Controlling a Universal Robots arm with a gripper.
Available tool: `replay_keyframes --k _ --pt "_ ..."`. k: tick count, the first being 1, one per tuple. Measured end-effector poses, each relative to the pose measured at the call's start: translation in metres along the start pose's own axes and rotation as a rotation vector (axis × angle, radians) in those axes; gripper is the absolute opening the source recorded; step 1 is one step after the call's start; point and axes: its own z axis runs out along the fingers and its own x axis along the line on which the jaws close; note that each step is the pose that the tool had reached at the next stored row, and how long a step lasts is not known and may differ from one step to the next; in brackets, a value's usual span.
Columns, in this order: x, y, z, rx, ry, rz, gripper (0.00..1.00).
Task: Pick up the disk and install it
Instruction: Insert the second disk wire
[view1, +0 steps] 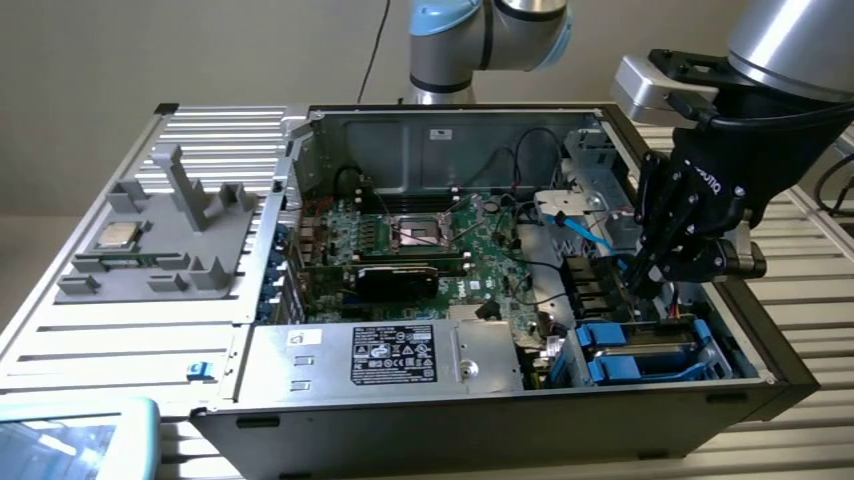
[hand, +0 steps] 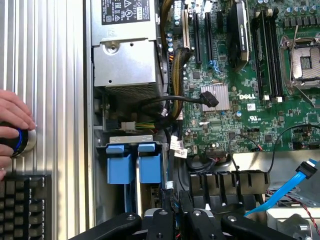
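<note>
The disk (view1: 643, 352) lies low in the drive bay at the front corner of the open computer case, on the exterior view's right. Its bright blue carrier frames a grey top, and the carrier's blue end tabs (hand: 135, 167) stand side by side in the wrist view. My gripper (view1: 651, 288) hangs just above that bay, slightly toward the back of the case. Its black fingers (hand: 162, 222) are shut, most likely on something thin between them.
A silver power supply box (view1: 387, 355) fills the case's front. The motherboard (view1: 427, 240) lies behind it, and a blue cable (view1: 587, 228) hangs near the gripper. A small CPU chip (view1: 118, 237) rests on a grey fixture. A person's hand (hand: 12, 117) holds a blue-ringed knob beside a keyboard (hand: 22, 207).
</note>
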Motion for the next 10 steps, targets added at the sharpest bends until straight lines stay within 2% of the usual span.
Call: replay_keyframes --k 2,4,10 --pt "0.000 0.0000 0.0000 0.0000 -0.0005 0.000 0.16" --pt "0.002 0.0000 0.0001 -0.0001 -0.0046 0.000 0.16" --pt "0.014 -0.0008 0.0013 -0.0011 -0.0217 -0.002 0.16"
